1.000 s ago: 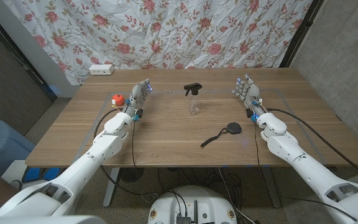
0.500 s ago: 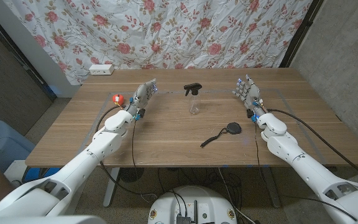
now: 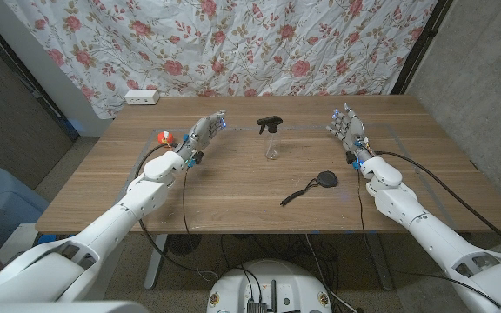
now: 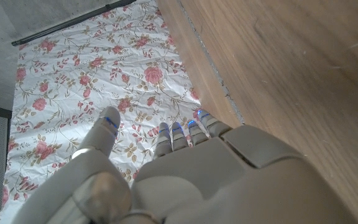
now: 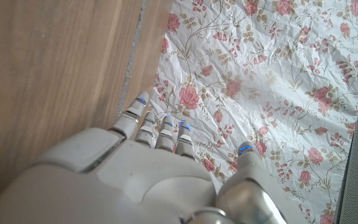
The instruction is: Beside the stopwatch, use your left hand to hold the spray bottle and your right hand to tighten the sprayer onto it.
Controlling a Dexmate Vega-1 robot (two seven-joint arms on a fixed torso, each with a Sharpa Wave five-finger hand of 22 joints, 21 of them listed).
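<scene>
Left hand [image 3: 200, 135]: open, fingers spread and angled toward the table's middle, holding nothing; well apart from the bottle.
Red object [image 3: 164, 136]: small, red and white, just beside the left hand on its outer side; too small to identify.
Spray bottle [image 3: 271, 145]: upright near the middle of the table [image 3: 233, 196], between the two hands; clear body, apparently empty, so judged light, easily tipped and somewhat slippery. Best held around the body, low and firmly.
Sprayer [image 3: 269, 124]: black trigger head sitting on the bottle's neck; judged rigid plastic. Best turned at its collar, not by the nozzle.
Stopwatch [image 3: 325, 180]: dark disc with a cord trailing toward the robot; lies near the bottle, on its right-hand side.
Right hand [image 3: 346, 129]: open, fingers level and spread, holding nothing; apart from bottle and stopwatch.
</scene>
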